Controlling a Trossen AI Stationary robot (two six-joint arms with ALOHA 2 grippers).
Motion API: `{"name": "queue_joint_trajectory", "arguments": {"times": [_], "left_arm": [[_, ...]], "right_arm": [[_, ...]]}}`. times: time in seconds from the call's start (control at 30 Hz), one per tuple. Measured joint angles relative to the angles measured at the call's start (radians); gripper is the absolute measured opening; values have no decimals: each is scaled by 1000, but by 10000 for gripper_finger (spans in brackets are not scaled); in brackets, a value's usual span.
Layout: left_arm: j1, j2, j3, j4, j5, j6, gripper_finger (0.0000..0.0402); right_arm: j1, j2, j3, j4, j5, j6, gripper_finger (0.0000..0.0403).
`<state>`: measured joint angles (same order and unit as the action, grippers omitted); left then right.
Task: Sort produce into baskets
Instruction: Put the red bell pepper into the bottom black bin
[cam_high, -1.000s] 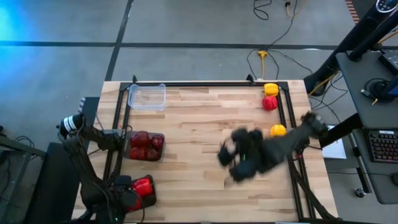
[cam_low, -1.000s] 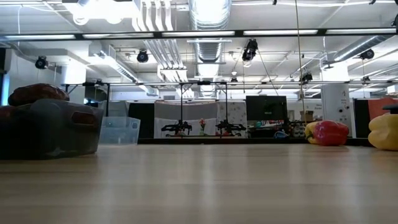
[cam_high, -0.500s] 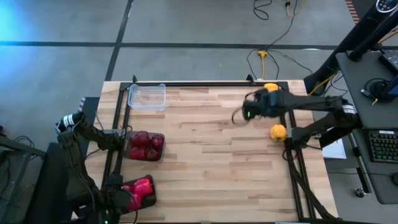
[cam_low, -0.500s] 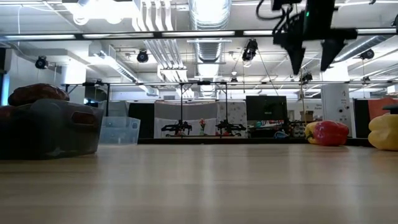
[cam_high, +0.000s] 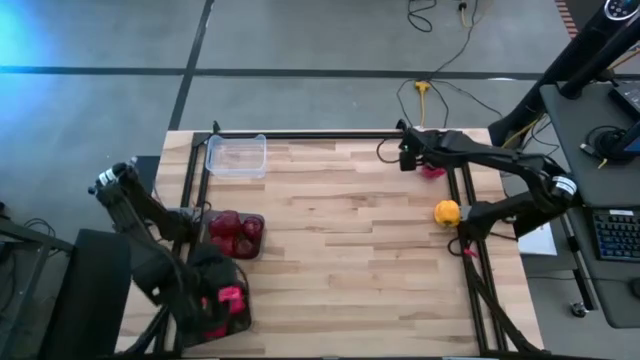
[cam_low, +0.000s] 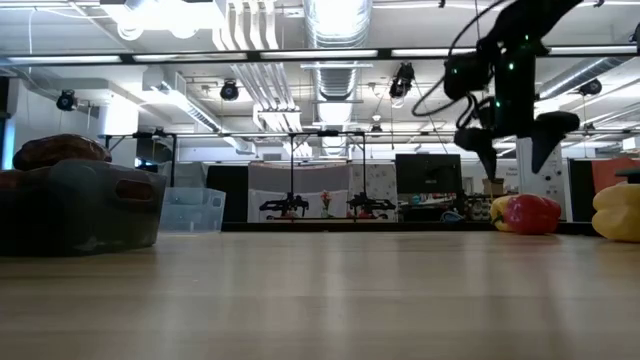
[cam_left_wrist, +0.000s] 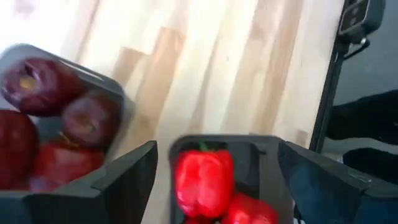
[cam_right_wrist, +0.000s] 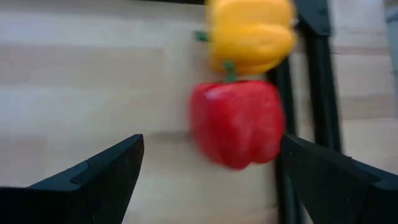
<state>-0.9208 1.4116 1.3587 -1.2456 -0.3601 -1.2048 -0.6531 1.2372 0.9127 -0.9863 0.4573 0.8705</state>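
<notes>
Three baskets stand along the table's left side: a clear one (cam_high: 237, 155) at the far end, a dark one (cam_high: 258, 222) with maroon fruit (cam_left_wrist: 56, 118), and a near dark one (cam_left_wrist: 261, 149) with red peppers (cam_left_wrist: 204, 180). My left gripper (cam_left_wrist: 217, 186) hovers open above that near basket. At the far right corner lie a red pepper (cam_right_wrist: 236, 121) and a yellow pepper (cam_right_wrist: 249, 34). My right gripper (cam_low: 515, 150) hangs open above the red one (cam_low: 530, 213). Another yellow pepper (cam_high: 447, 212) lies by the right rail.
A black frame rail (cam_high: 462, 190) runs close by the peppers on the right and along the far edge. Bare wooden table (cam_high: 340, 240) lies between the baskets and the peppers. The room beyond shows in the low view.
My right gripper has swung from the table's middle toward the far right corner and come down over the red pepper, turning as it went. My left gripper has risen from the near basket, and the red peppers stay in it.
</notes>
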Motion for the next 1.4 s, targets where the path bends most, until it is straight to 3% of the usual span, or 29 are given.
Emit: {"name": "queue_joint_trajectory", "arguments": {"times": [0.17,0.43,0.63,0.8,1.17,1.4], "left_arm": [[99,-89,-61,54,20,87,313],[245,-192,-211,234,145,248,313],[308,-236,-262,264,273,274,313],[309,-250,-274,268,268,290,313],[308,-277,-275,233,239,331,313],[307,-315,-275,186,239,336,308]], "right_arm": [[-47,26,-64,-8,89,31,368],[-133,54,-156,163,62,-27,368],[-215,147,-159,246,95,-49,368],[-231,215,-157,274,64,-50,369],[-145,132,-161,223,-15,21,368],[86,34,-163,221,-105,106,368]]}}
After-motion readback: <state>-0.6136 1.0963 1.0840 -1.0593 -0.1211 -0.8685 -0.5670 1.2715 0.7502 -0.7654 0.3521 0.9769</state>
